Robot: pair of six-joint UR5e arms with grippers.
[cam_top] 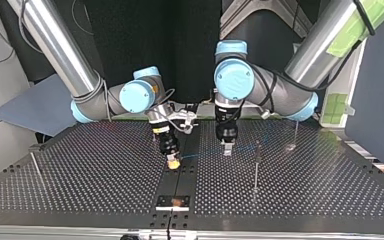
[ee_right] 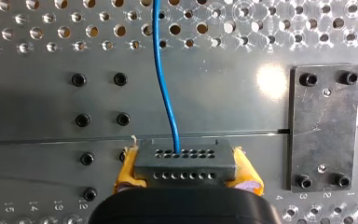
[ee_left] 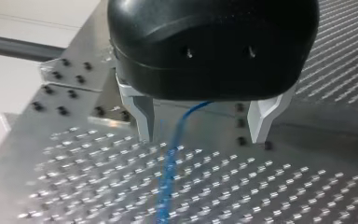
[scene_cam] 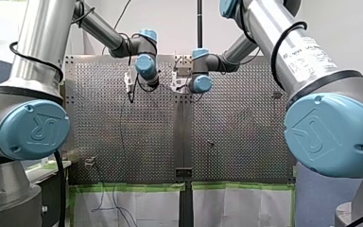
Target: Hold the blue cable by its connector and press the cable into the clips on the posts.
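My right end effector (ee_right: 186, 173) grasps the connector (ee_right: 185, 161), its long axis spanning the pads. The blue cable (ee_right: 164, 79) runs straight ahead, between the fingers of my released left end effector (ee_left: 200, 136).

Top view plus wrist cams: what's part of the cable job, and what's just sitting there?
Job:
- blue cable
- connector, gripped by my right hand
- my left hand, open astride the cable
- posts

Just there:
- bolted plate
- green tape along the table edge
- perforated table
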